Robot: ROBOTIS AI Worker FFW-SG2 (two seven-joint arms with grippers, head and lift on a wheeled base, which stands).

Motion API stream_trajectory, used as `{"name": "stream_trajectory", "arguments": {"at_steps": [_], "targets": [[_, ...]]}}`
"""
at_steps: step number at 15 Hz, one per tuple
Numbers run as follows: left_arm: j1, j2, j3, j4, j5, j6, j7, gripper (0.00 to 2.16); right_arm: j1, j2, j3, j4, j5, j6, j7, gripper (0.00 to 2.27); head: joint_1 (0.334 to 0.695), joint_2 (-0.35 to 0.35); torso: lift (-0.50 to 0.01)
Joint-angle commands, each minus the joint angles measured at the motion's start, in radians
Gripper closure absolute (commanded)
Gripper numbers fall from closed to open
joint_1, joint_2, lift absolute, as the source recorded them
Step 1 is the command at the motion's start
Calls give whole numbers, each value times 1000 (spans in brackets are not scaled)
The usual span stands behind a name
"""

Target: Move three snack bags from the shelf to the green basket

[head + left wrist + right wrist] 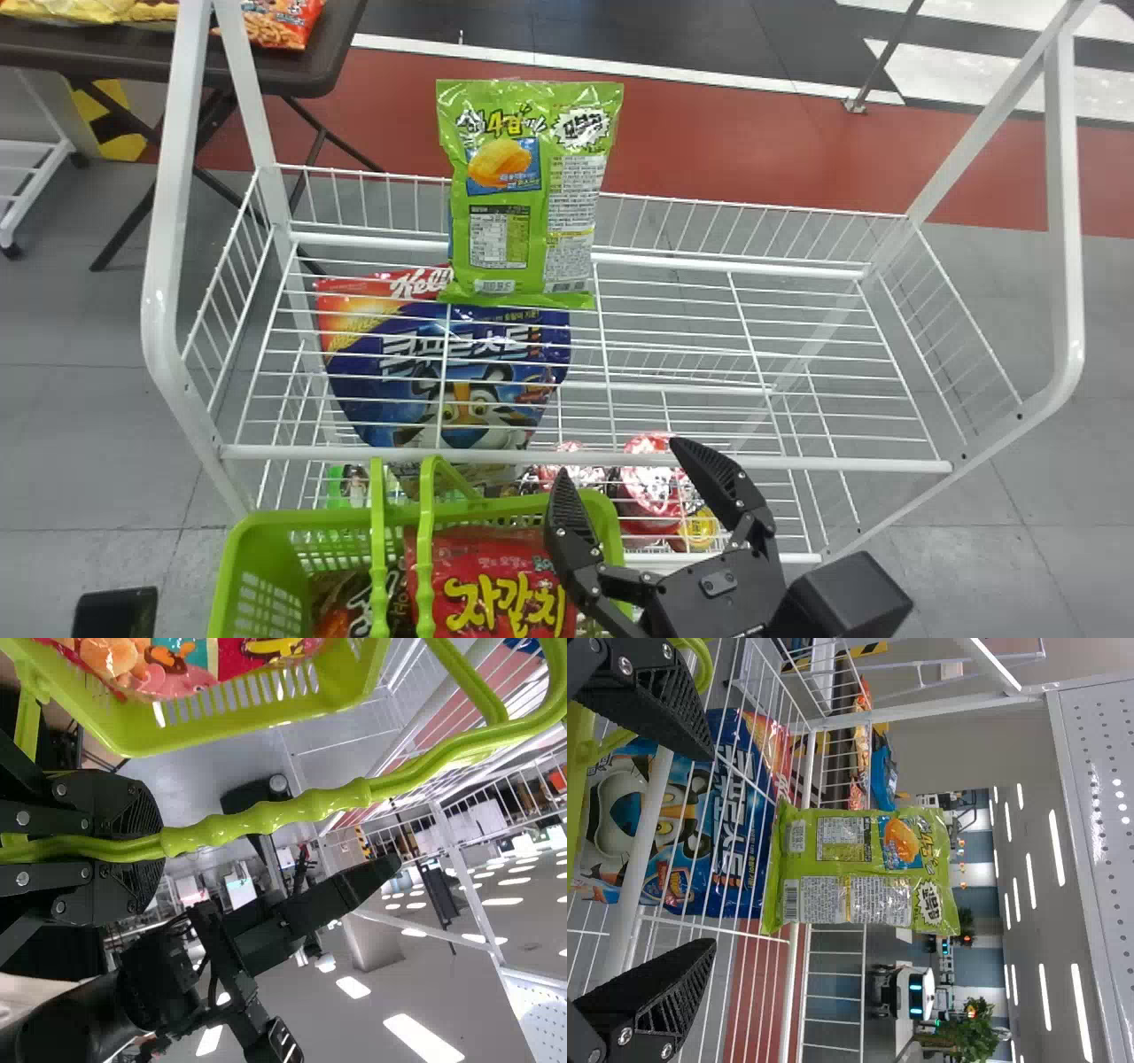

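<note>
R claw wide, L claw holding basket handle; pinch your green bag, 11 o'clock, mid-body, gently: prob. light, crushable.

1. Your right gripper: matt black, pointed fingers, fine ridges on the inner faces, silver screws at the base.
2. Behind it you have a black body with a small grey oval plate, plus a boxy black housing.
3. Your left fingers: black, ribbed, round silver screws along flat links.
4. Your right arm: black, rounded segments, dark cables.
</note>
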Motion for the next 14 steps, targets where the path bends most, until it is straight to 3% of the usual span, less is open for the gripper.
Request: {"name": "stream_trajectory", "arguments": {"at_steps": [1, 14], "targets": [[3, 2, 0, -4, 0, 0, 0, 2115, 0, 0, -3, 0, -2, 0, 0, 66, 695, -197, -49], [8, 0, 1, -9, 0, 0, -5, 2115, 2, 2, -23, -3, -16, 6, 6, 66, 695, -221, -49]]}}
